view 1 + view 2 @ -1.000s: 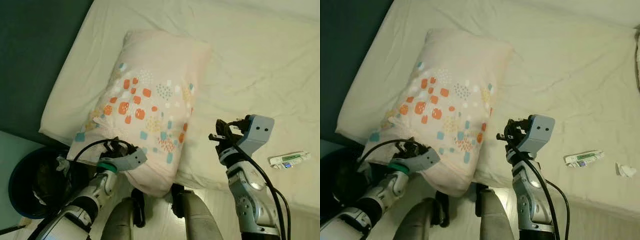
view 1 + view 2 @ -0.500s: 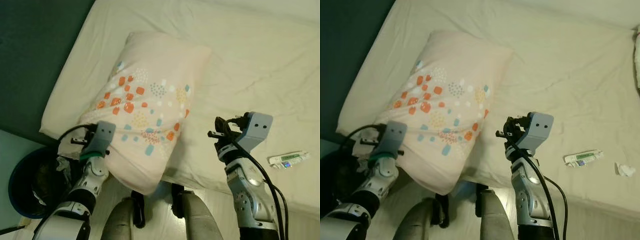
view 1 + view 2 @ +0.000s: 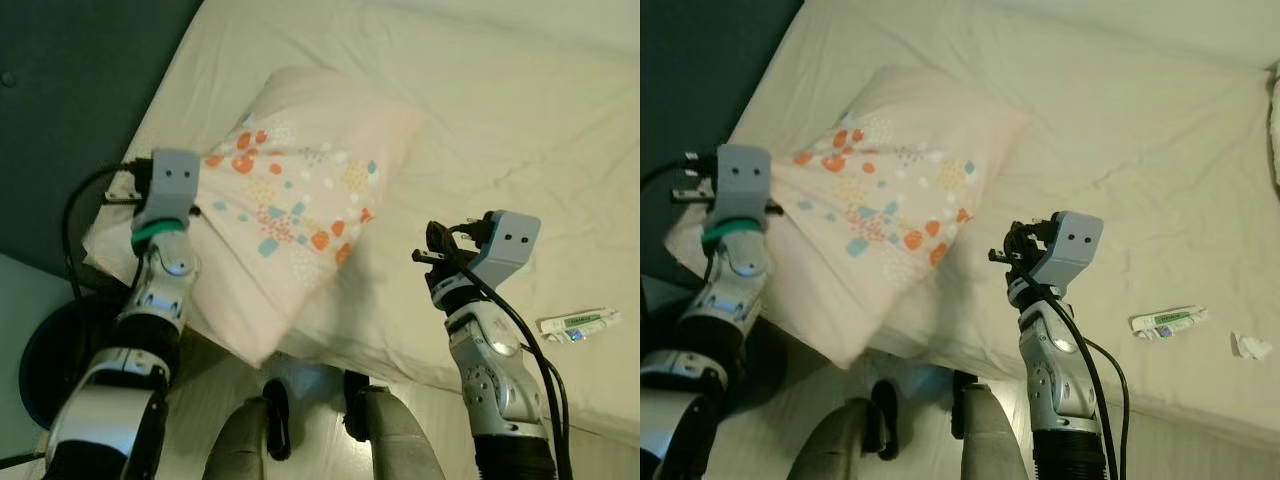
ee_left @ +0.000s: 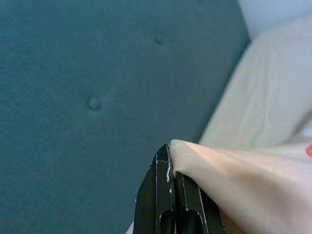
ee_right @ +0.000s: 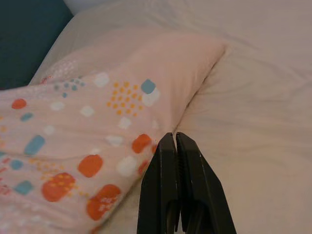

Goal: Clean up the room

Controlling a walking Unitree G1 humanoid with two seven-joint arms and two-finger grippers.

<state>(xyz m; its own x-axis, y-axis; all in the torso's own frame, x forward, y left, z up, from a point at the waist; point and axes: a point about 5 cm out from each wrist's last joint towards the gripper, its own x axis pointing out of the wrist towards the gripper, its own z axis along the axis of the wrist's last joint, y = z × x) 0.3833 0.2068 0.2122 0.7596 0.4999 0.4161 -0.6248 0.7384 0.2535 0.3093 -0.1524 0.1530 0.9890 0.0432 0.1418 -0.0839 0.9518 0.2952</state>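
Headboard [image 4: 73, 97], teal, tufted, at 9 o'clock of bed [image 3: 520, 110]. Left gripper [image 4: 170, 168] pinched tight on corner of pillow [image 3: 290, 215], holding it lifted at bed's near-left edge. Pillow centre, far end resting on sheet. Right gripper [image 5: 175, 156] at 4 o'clock of pillow, fingers pressed together, empty. Toothpaste tube [image 3: 580, 321] at 3 o'clock. Risk: thin corner pinch slips under pillow's weight, pillow slides off mattress edge to floor

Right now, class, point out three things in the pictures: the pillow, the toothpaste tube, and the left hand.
pillow [image 3: 300, 200], left eye view, on the patterned middle of its cover.
toothpaste tube [image 3: 580, 321], left eye view, on the middle of the tube's body.
left hand [image 4: 170, 168], left wrist view, at its fingertips, pinching the pillow's corner.
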